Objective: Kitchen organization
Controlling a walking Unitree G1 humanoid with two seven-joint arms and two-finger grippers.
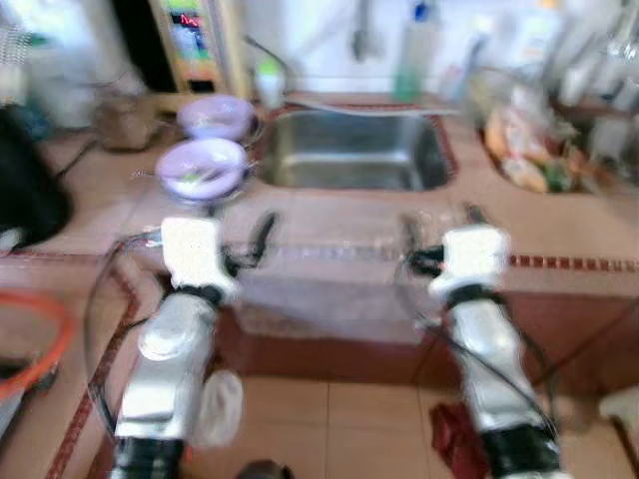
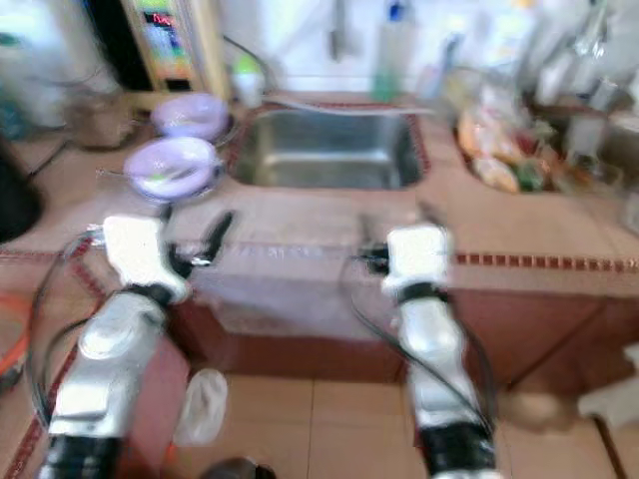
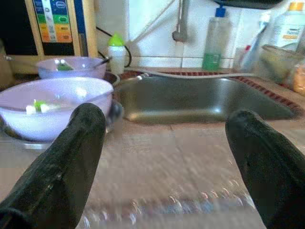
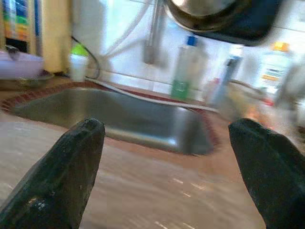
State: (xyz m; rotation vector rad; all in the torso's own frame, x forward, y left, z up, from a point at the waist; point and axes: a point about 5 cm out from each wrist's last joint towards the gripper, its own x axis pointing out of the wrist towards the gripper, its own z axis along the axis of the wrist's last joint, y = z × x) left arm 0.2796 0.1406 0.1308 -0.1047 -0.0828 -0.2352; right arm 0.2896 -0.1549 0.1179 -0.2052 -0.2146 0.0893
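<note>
counter [image 1: 339, 225]: tan tile, dark red trim | wall [image 3: 152, 28]: white tile | floor [image 1: 339, 419]: tan tile

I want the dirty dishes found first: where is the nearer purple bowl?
In the left eye view the nearer purple bowl sits on the counter left of the sink, just in front of a second purple bowl, ahead of the left gripper.
</note>
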